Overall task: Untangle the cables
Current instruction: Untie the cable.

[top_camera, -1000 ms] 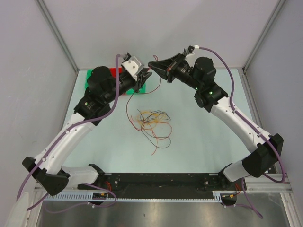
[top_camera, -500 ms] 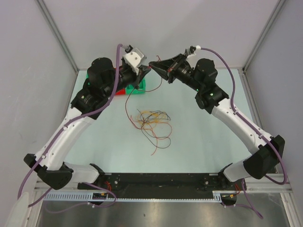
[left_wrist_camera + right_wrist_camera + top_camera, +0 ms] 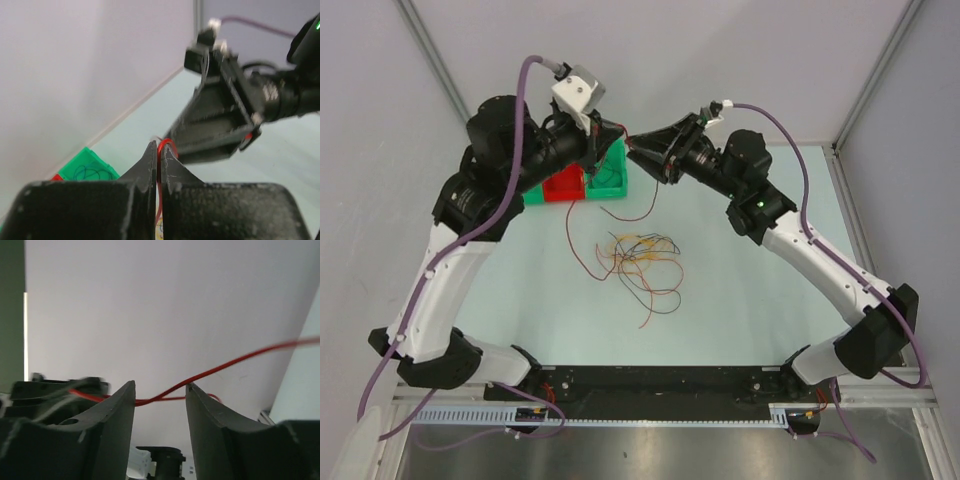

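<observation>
Little is sorted yet: most of the cables (image 3: 642,258) lie tangled in the middle of the counter (image 3: 760,300), while the left hand (image 3: 158,152), pinched shut, holds one red wire (image 3: 235,361) aloft near the green bin (image 3: 86,169), and the right hand (image 3: 160,392) stands part open around it, not gripping.

My booth
Pale grey walls (image 3: 650,60) stood round my mint table (image 3: 740,300); metal posts (image 3: 440,70) rose at its far corners, evenly lit.
</observation>
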Tool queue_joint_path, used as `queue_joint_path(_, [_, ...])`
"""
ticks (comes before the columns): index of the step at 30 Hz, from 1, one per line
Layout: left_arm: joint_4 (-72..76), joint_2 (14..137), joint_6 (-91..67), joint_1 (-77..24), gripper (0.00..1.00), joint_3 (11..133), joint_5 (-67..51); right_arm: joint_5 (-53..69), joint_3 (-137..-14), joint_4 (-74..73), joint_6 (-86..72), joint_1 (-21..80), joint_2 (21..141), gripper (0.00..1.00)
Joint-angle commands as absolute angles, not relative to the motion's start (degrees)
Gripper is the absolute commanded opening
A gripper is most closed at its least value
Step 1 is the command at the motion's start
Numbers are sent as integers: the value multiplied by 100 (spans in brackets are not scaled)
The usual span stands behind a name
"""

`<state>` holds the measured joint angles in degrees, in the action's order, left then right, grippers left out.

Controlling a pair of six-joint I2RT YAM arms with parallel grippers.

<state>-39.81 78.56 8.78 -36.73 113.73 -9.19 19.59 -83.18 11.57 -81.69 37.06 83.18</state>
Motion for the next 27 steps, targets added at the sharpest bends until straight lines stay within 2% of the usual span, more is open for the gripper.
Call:
queue_joint_path(1, [-3313,7682,703,-3656,0,11831,-616,2408,-8077,194,-7586,3850,8525,53])
queue_joint_path(8, [-3427,7523,677,-3656,0,11558,-334,2031,-8060,-825,-6507,3893,8245,57])
queue_joint_path(15, [-3673,7541,501,-3656,0,11680,-185,1284,-8068,-1599,-4801,4060,7297,61])
queue_joint_path(21, [-3990,7708,106,-3656,0,11839,-150,887,-7981,-1338,-3045,4394,6567,81])
queue_joint_path(27, [-4280,7857,-377,-3656,0,12102,-255,512,-7884,-898,-1952,4798,6451,88])
